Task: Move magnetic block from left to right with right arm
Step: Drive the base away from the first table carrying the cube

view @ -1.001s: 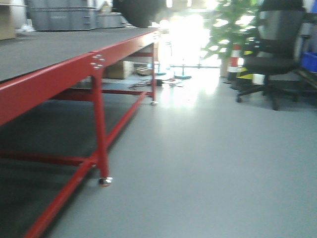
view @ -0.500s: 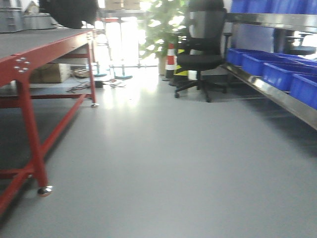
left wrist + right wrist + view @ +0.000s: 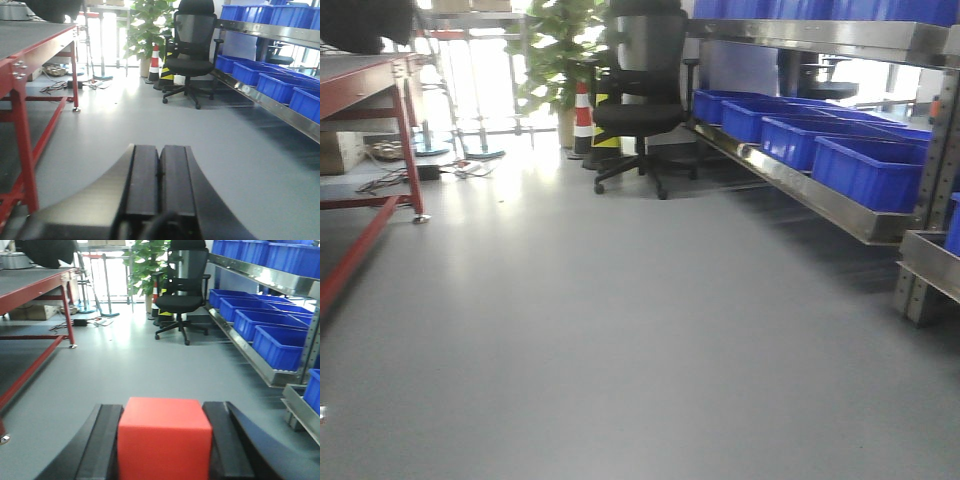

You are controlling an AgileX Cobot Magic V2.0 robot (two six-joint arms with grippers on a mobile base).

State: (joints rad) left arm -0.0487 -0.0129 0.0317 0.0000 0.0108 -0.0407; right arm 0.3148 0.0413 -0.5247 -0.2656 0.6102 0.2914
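The magnetic block (image 3: 165, 437), a plain red cube, fills the bottom of the right wrist view. My right gripper (image 3: 164, 407) is shut on it, a black finger pressed against each side, and it hangs above the grey floor. In the left wrist view my left gripper (image 3: 159, 149) is shut with its two black pads together and nothing between them. Neither gripper shows in the front view.
A red-framed table (image 3: 360, 75) stands at the left. A black office chair (image 3: 638, 95) and a potted plant (image 3: 555, 50) are ahead, with a striped cone (image 3: 583, 115) between them. Steel shelving with blue bins (image 3: 865, 170) runs along the right. Grey floor (image 3: 620, 330) lies between.
The front view has swung to the right: the red table slid off to the left edge, and the shelving with blue bins came into view.
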